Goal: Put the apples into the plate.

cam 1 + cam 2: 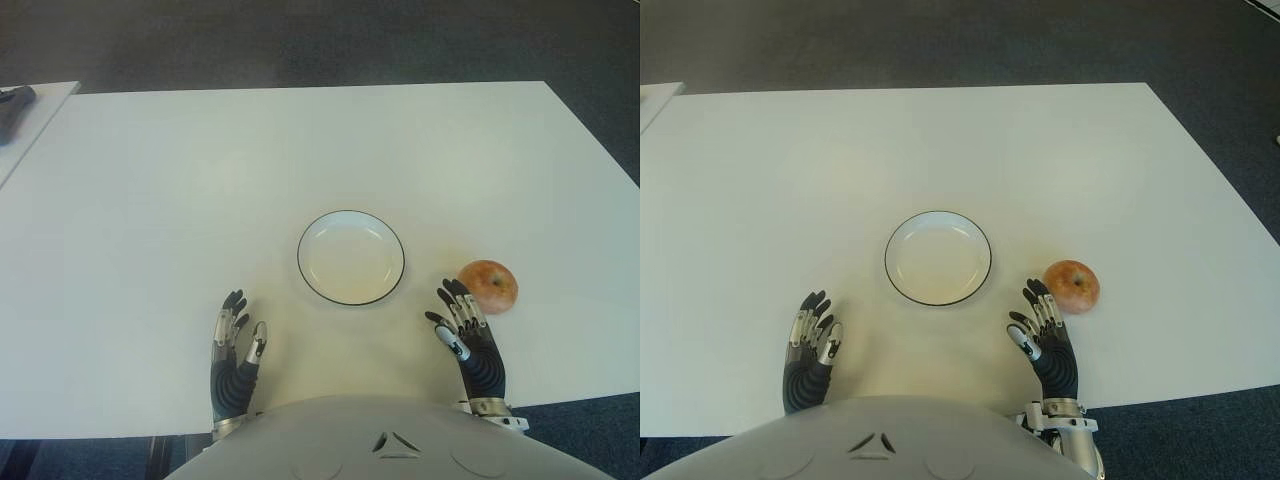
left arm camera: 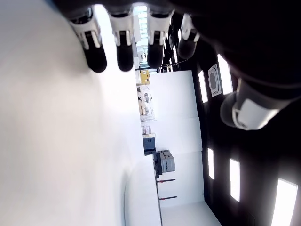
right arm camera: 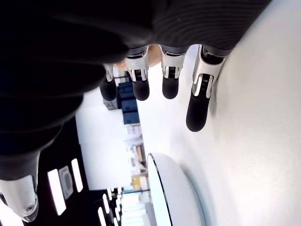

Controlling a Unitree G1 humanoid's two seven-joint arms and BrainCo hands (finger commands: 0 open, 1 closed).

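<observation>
One apple [image 1: 488, 286], red and yellow, was seen lying on the white table [image 1: 150, 200], to the right of the plate [image 1: 351, 257] and clearly apart from its rim. The plate itself was white with a thin dark edge, it was placed near the middle of the table towards the robot's side, and nothing was lying in it.

The right hand [image 1: 462, 325] was found just in front of the apple, on the robot's side of it and slightly towards the plate. Its fingers [image 3: 198, 101] were stretched out and a little spread, and nothing was held by them; the fingertips were close to the apple, but whether it was touched could not be told. In the right wrist view the plate's rim was seen beyond the fingers.

The left hand [image 1: 235, 345] was shown to the left of the plate and nearer to the robot, well apart from the apple. Its fingers [image 2: 94, 44] were also extended and relaxed, with nothing held.

At the far left, beyond the plate, the corner of a second white table [image 1: 40, 105] was visible, with a dark object [image 1: 12, 105] on it.
</observation>
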